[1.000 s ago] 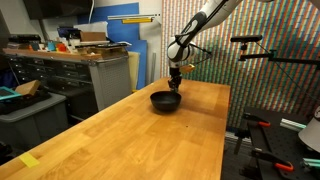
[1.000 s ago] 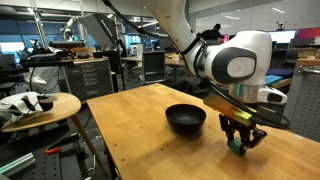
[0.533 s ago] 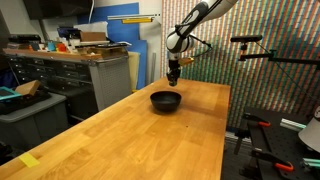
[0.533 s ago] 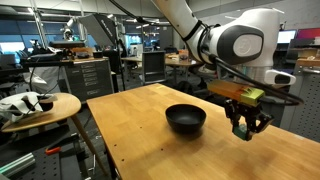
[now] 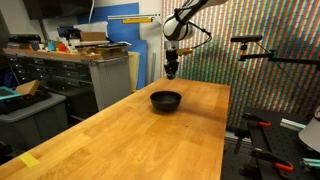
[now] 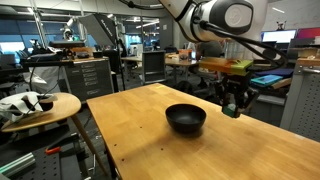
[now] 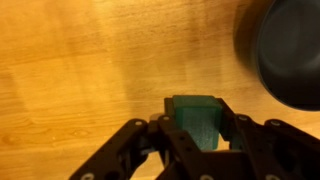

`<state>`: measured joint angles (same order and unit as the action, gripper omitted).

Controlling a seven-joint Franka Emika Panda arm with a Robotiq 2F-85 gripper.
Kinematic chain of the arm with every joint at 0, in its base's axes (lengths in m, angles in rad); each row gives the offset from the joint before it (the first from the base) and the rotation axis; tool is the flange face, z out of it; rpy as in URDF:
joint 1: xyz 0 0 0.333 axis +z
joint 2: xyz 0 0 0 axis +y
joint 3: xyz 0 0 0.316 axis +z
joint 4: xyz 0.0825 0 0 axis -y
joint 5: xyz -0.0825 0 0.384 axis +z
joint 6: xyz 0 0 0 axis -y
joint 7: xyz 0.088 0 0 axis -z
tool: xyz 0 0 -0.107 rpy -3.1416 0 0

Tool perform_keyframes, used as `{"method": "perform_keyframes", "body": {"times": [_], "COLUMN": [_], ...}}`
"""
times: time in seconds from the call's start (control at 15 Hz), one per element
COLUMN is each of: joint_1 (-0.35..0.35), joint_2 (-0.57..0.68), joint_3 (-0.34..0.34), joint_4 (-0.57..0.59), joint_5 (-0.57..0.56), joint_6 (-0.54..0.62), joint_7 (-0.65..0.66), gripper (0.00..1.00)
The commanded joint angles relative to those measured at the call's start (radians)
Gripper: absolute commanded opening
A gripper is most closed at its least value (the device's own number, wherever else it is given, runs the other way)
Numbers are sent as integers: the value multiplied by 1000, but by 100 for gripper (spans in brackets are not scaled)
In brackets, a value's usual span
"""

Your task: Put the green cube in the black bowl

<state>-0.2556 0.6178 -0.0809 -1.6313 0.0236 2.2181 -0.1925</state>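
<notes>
My gripper (image 6: pixel 233 107) is shut on the green cube (image 7: pixel 197 120) and holds it in the air above the wooden table (image 6: pixel 140 125). In the wrist view the cube sits between the two black fingers (image 7: pixel 200 135). The black bowl (image 6: pixel 186 119) stands on the table, below and to the side of the gripper; it also shows in an exterior view (image 5: pixel 166 100) under the gripper (image 5: pixel 172 72), and at the upper right edge of the wrist view (image 7: pixel 290 55).
A grey cabinet with clutter (image 5: pixel 85 70) stands beside the table. A round side table with objects (image 6: pixel 38 105) is nearby. A dark stand with an arm (image 5: pixel 250 60) is past the table's far edge.
My gripper has risen well above the tabletop with the green cube in it and sits higher over the area beside the bowl. The bowl has not moved.
</notes>
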Motion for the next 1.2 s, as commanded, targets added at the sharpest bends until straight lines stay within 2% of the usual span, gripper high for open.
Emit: {"method": "perform_keyframes", "body": {"times": [0.0,0.67,1.13], "joint_1": [42,150,156], "joint_2": [-84,-188,-161], "joint_3": [2,20,65], "joint_4": [-93,-296,-357], "joint_5": [-13,-26,35], "joint_6": [-17,14,104], "joint_7": [15,39,31], "gripper": [18,18,18]}}
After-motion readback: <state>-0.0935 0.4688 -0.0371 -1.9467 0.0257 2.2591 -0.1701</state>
